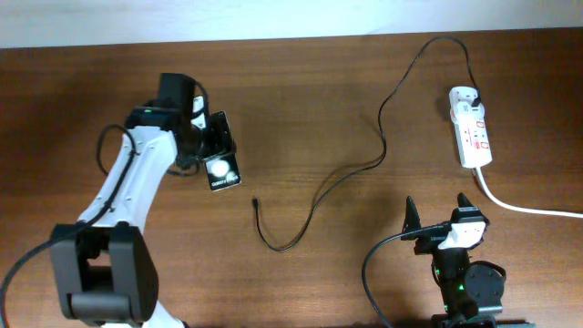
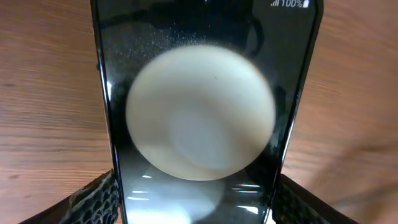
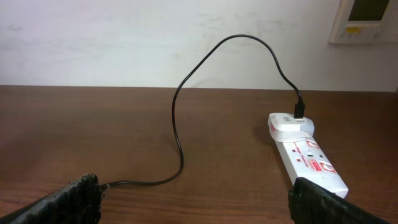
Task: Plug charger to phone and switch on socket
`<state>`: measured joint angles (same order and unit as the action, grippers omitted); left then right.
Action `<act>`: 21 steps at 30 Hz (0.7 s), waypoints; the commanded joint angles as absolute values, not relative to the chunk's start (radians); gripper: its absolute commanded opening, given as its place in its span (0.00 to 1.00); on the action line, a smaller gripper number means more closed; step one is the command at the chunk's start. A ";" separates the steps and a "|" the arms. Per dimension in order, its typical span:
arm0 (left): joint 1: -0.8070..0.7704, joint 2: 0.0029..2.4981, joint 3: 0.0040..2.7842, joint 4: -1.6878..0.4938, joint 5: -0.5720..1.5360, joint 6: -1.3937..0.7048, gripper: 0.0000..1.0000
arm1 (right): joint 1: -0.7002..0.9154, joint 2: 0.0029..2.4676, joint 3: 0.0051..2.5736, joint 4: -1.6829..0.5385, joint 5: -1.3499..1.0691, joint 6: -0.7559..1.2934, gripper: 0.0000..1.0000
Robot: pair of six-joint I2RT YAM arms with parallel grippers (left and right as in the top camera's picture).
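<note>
The black phone [image 1: 221, 155] is between the fingers of my left gripper [image 1: 206, 138], at the left of the table. In the left wrist view the phone [image 2: 199, 81] fills the frame, a white round blob on its face, gripped by its long edges at my left gripper [image 2: 196, 208]. The charger cable [image 1: 383, 137] runs from its plug [image 1: 475, 97] in the white socket [image 1: 474, 137] to a free connector tip [image 1: 254, 202] lying on the table. My right gripper [image 1: 438, 215] is open and empty, near the front edge. The right wrist view shows the cable [image 3: 179, 137] and the socket [image 3: 309, 158].
The socket's thick white cord [image 1: 528, 209] runs off the right edge. The table [image 1: 310, 91] is dark brown wood with a white wall behind [image 3: 124, 43]. The cable arches above the table near the socket.
</note>
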<state>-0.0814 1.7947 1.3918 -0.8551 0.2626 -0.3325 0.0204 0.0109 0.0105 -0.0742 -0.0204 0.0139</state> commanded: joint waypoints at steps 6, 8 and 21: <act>-0.079 1.774 1.377 -0.830 0.548 -0.244 0.69 | 0.026 0.004 0.006 -0.078 -0.030 0.007 0.99; -0.078 1.774 1.356 -0.805 0.570 -0.243 0.70 | 0.026 0.004 0.006 -0.078 -0.030 0.007 0.99; -0.060 1.776 1.171 -0.523 0.854 -0.244 0.70 | 0.026 0.004 0.006 -0.079 -0.030 0.007 0.99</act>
<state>-0.0658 1.7947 1.1770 -0.5453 0.7658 -0.2462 0.0204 0.0109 0.0105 -0.0742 -0.0204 0.0135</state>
